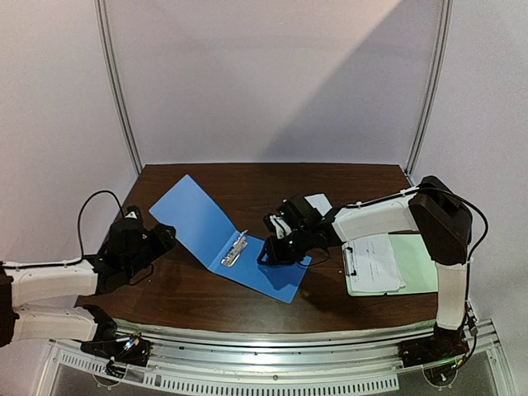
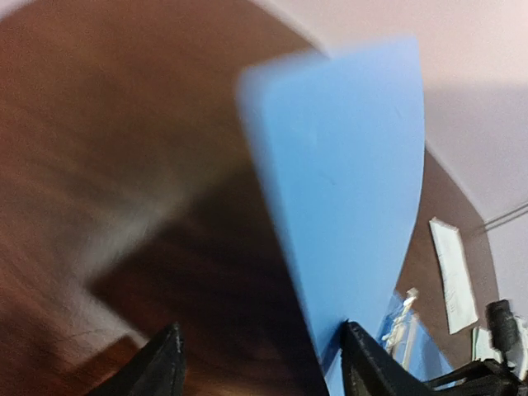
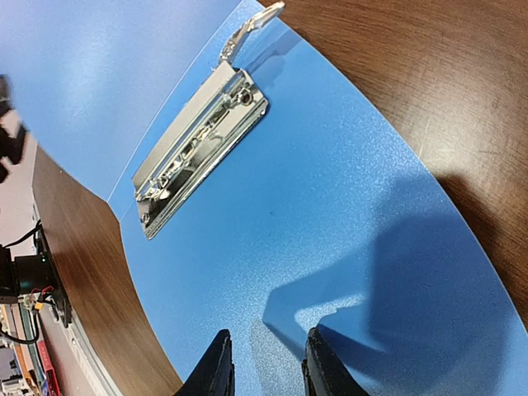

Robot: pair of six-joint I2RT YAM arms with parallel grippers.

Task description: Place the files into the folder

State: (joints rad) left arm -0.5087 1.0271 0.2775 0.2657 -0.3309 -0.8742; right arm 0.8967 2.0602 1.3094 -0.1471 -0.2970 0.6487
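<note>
The blue folder (image 1: 200, 219) lies open on the brown table, its left cover tilted up, its metal clip (image 1: 233, 249) at the hinge. My left gripper (image 1: 164, 237) is open at the left cover's edge; in the left wrist view the cover (image 2: 346, 181) rises just inside the right finger (image 2: 371, 367). My right gripper (image 1: 266, 248) hovers over the folder's right half (image 3: 330, 214), jaws a little apart and empty, near the clip (image 3: 198, 136). One white sheet (image 1: 376, 262) lies on the green clipboard. Another sheet (image 1: 319, 202) lies behind my right arm.
The pale green clipboard (image 1: 421, 264) lies at the right side of the table (image 1: 247, 186), under my right arm's elbow. The white sheet also shows far right in the left wrist view (image 2: 452, 276). White walls and metal poles stand behind.
</note>
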